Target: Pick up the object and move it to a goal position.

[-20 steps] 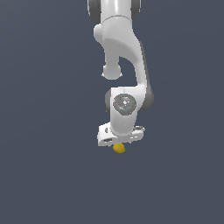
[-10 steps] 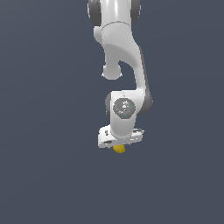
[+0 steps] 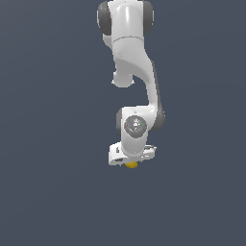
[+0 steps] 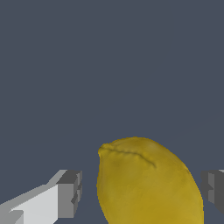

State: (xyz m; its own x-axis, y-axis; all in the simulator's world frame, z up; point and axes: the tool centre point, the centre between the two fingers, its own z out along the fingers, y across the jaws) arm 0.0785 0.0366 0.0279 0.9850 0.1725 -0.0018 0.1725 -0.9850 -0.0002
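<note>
The view has shifted since half a second ago: the white arm (image 3: 136, 91) hangs visibly lower, reaching down from the top of the exterior view, and the yellow object (image 3: 131, 164) peeks out just beneath the wrist, less than before. Now to the end effector (image 3: 130, 162): in the exterior view it is mostly hidden under the white hand housing, so the close camera tells the story. In the wrist view the end effector (image 4: 142, 192) stands partly open, one grey-tipped finger (image 4: 69, 194) on one side of the lemon-like lump and the other finger just showing at the frame's edge on the far side. The object (image 4: 146, 183) sits between them, bumpy skin, a small crease near its pointed end, filling much of the gap. A sliver of dark background shows between the near finger and the yellow skin, so that pad is not touching; on the other side contact cannot be told. Beneath it all lies a plain dark grey-blue floor (image 3: 53, 192), no edge or corner visible in either view.
</note>
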